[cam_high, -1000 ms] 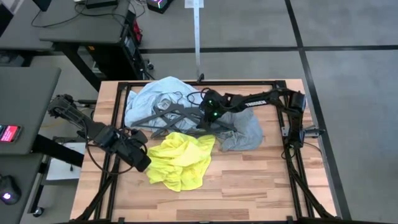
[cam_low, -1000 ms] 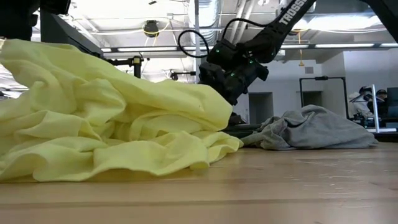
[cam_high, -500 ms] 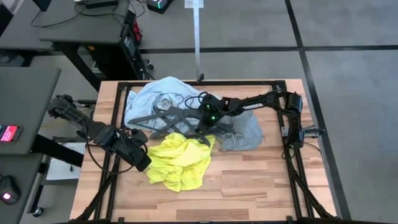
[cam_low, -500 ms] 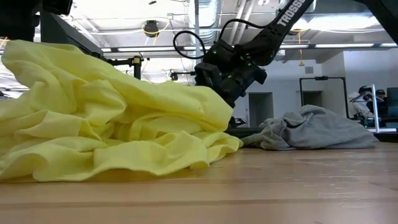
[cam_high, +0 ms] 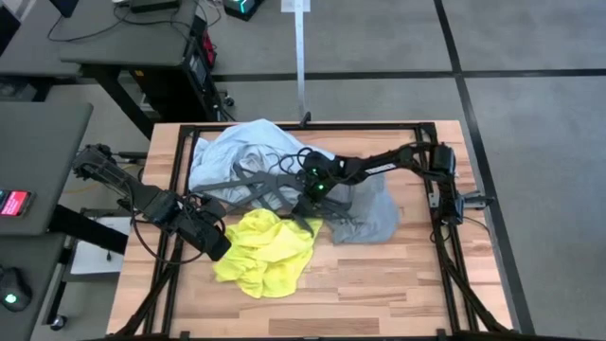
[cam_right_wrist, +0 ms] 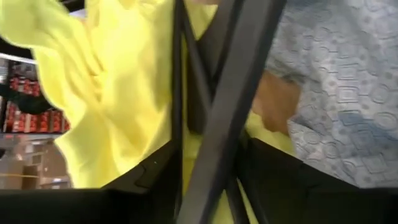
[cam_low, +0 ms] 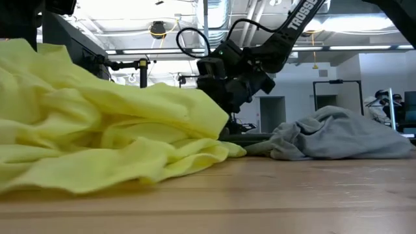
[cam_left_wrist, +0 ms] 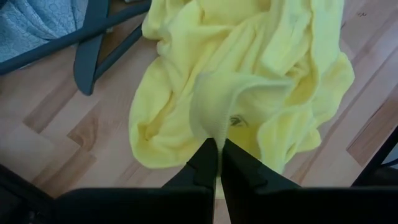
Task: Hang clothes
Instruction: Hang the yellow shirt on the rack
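The neon-yellow T-shirt (cam_high: 265,254) lies crumpled on the table's middle, near side. My left gripper (cam_high: 216,244) is at its left edge and shut on it. The pale blue shirt (cam_high: 237,152) lies at the far left, with dark grey hangers (cam_high: 260,180) on top of it. The grey T-shirt (cam_high: 367,213) lies crumpled to the right of the middle. My right gripper (cam_high: 305,201) is between the blue and grey garments, at the yellow T-shirt's far edge. It is part open around a hanger bar (cam_right_wrist: 214,118). My left gripper (cam_left_wrist: 219,149) pinches a raised fold of the yellow T-shirt (cam_left_wrist: 214,115) between its two fingertips, slanting down from the table's left. The cloth rises in a ridge to the fingers; the rest lies slack on the table. My right gripper (cam_right_wrist: 208,180) has a straight dark bar of a hanger (cam_right_wrist: 211,134) between its two fingers, which lie across the bar. It comes slanting down from the table's right. Which part of the hanger this bar is, I cannot tell.
A black metal frame (cam_high: 180,204) runs along the table's edges. The near part of the wooden table (cam_high: 379,294) is bare. A vertical pole (cam_high: 301,66) stands behind the far edge. Desks with equipment stand to the left, off the table.
My right gripper has gone toward the table's left and near edges with the hanger, up to the yellow T-shirt's far edge. The yellow T-shirt has bunched together toward the left and near side; its far right part has drawn in. The grey T-shirt has shifted slightly nearer.
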### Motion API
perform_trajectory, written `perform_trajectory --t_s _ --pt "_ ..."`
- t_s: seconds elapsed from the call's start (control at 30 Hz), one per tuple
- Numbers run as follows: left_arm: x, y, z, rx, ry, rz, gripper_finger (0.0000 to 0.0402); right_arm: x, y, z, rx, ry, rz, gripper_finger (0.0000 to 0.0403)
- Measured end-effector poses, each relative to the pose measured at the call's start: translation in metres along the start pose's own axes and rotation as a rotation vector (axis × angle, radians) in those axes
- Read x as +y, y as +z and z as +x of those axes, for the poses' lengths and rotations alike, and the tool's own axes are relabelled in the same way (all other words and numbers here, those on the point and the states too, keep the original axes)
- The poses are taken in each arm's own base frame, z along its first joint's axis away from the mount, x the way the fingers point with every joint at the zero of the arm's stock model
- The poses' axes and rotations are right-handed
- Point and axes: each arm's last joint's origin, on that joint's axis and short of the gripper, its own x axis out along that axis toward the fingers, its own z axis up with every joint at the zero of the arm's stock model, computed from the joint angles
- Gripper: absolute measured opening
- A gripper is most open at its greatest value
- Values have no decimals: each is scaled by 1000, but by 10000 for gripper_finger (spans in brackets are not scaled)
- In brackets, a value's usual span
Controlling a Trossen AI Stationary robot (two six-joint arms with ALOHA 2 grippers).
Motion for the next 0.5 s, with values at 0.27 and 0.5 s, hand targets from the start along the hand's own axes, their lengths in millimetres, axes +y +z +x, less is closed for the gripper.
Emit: perform_trajectory --t_s 0.27,0.5 --pt "0 1 0 -16 -1 -2 0 13 -12 15 -62 -121 -10 176" --pt "-4 3 0 -63 -36 -16 0 24 -20 25 -107 -177 -18 170"
